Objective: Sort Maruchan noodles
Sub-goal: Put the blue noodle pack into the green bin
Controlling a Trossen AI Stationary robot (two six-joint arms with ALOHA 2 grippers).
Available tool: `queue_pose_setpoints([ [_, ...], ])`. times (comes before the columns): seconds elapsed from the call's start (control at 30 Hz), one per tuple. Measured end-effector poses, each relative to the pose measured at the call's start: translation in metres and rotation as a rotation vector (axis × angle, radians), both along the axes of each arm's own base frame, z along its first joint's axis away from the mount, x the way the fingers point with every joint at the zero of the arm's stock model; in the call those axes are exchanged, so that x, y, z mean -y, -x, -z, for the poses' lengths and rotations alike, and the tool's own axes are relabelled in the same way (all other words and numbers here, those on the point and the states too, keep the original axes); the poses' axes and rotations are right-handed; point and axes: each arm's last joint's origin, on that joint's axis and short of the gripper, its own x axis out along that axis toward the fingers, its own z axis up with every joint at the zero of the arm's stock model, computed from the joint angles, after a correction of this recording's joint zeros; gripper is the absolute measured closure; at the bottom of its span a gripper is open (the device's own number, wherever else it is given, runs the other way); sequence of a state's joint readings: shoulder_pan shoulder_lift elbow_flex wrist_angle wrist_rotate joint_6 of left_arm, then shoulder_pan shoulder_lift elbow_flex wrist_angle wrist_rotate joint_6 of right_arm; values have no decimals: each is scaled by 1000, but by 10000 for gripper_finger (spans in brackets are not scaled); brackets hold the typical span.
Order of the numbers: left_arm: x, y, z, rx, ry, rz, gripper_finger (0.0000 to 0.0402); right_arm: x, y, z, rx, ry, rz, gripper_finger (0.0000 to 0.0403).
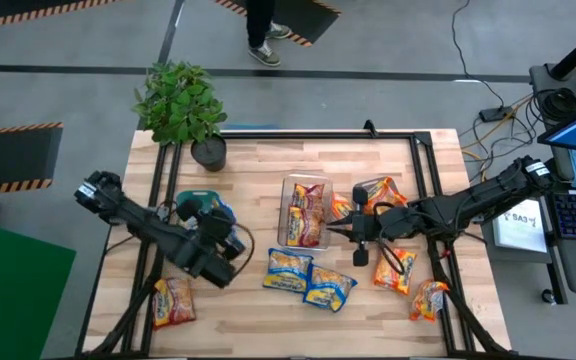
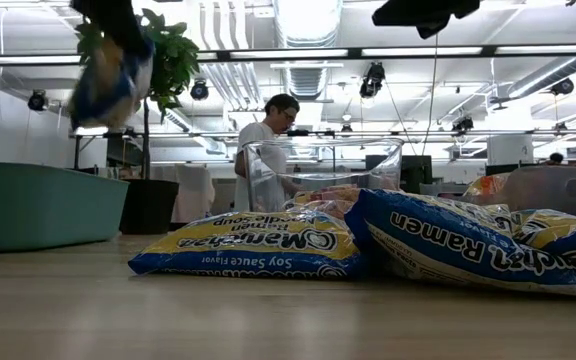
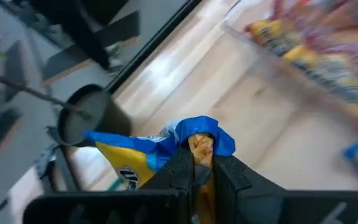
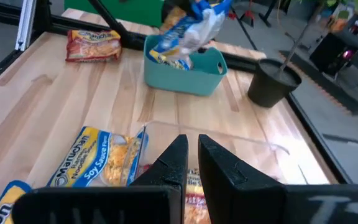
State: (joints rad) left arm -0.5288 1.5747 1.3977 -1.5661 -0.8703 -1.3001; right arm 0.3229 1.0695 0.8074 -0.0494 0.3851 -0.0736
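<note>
Left gripper [image 3: 199, 163] clenches a blue-edged packet [image 3: 160, 146] above the teal bin [image 4: 185, 70] at nine o'clock, while the right gripper [image 1: 354, 236], shut and empty, hovers near the clear bin [image 1: 304, 212] at centre.

Bright, even overhead light from long ceiling tube lamps [image 2: 308, 52]. Pale wooden slatted table [image 1: 258, 165] shows soft, short shadows. Left wrist view motion-blurred around clear plastic rectangular bin [image 3: 303, 56]; low view foreground tabletop out of focus.
</note>
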Motion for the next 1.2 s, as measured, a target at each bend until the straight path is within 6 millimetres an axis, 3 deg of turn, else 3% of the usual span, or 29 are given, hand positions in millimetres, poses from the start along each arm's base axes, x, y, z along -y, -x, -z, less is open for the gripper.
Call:
queue_pose_setpoints([
  [0.2,-33,-5,33,-178,-39,-110,393,0,1,3,-27,-54,26,375],
  [0.33,-45,-2,42,-220,-53,-150,393,1,2,6,-52,-86,45,375],
  [0.73,-54,-9,11,-295,-4,-23,393,1,4,11,-81,-163,85,375],
  [1.2,-100,-2,18,-520,38,-26,393,1,6,16,-109,-191,104,375],
])
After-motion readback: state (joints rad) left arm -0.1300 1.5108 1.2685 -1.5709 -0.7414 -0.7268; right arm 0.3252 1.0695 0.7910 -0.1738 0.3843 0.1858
